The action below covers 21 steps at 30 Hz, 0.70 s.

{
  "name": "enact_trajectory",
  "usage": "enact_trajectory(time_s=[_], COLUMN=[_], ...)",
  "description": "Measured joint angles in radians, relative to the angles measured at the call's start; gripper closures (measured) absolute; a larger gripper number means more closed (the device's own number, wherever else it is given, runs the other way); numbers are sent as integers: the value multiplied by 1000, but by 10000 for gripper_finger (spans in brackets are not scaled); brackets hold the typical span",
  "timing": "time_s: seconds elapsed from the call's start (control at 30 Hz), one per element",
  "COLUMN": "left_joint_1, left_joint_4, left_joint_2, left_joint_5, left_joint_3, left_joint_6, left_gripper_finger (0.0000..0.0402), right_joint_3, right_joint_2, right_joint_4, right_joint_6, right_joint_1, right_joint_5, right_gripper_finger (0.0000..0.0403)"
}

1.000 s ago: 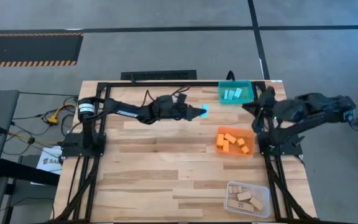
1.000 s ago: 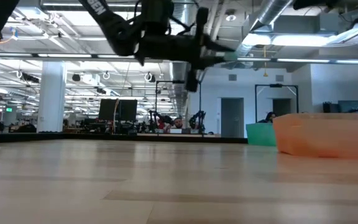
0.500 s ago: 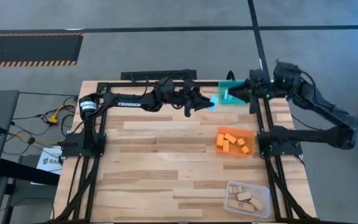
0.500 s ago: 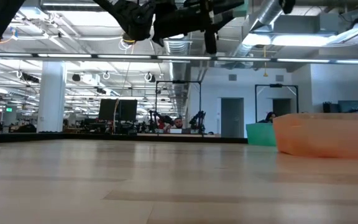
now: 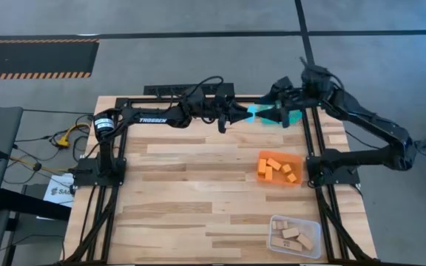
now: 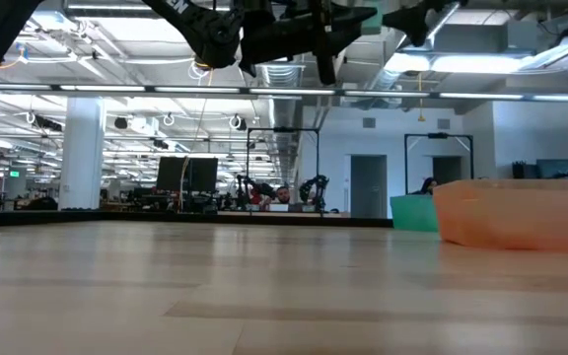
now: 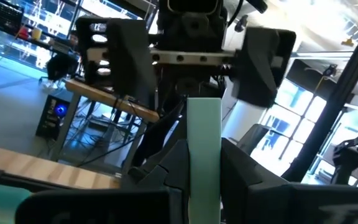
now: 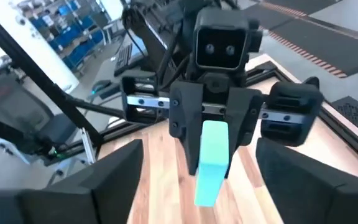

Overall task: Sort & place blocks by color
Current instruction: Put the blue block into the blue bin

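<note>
My left gripper is shut on a light blue block, high above the table near its far edge. The block also shows in the left wrist view and the right wrist view. My right gripper is open and faces the left gripper over the teal bin. Its fingers stand wide apart around the block's free end without touching it. Orange blocks lie in the orange bin, and tan blocks lie in the clear bin. My left gripper pinches one end of the light blue block between its two fingers. The fingers lie level, coming from the table's left. The block sticks out past the fingertips toward my right gripper, lifted clear of the table.
The orange bin stands at the right middle of the table, and the clear bin stands at the near right corner. The teal bin lies partly under my right gripper. The bare wooden tabletop stretches to the left and near side.
My left gripper has carried the light blue block up, near the teal bin. My right arm has swung from the table's right edge toward the left over the teal bin and now faces the block.
</note>
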Motion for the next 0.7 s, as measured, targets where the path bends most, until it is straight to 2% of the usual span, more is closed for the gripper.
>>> enact_trajectory(time_s=[0.13,0.27,0.43,0.63,0.67,0.7], left_joint_1=[1,2,4,13,16,18], left_joint_4=[0,0,-1,-4,-4,-4], left_joint_2=[0,0,0,-1,-1,-1], left_joint_5=[-5,-2,0,-15,-16,-16], left_joint_3=[0,0,0,-1,-1,-1], left_joint_6=[0,0,0,23,27,30], left_gripper_finger=[374,374,374,374,374,374], right_joint_3=[0,0,0,0,0,0], right_joint_2=[49,66,65,65,65,65], right_joint_4=[29,40,65,42,42,44], right_joint_6=[-41,-71,-71,-42,-35,-30], right_joint_1=[23,47,49,40,41,41], right_joint_5=[13,75,100,101,97,94], right_gripper_finger=[51,78,171,335,355,358])
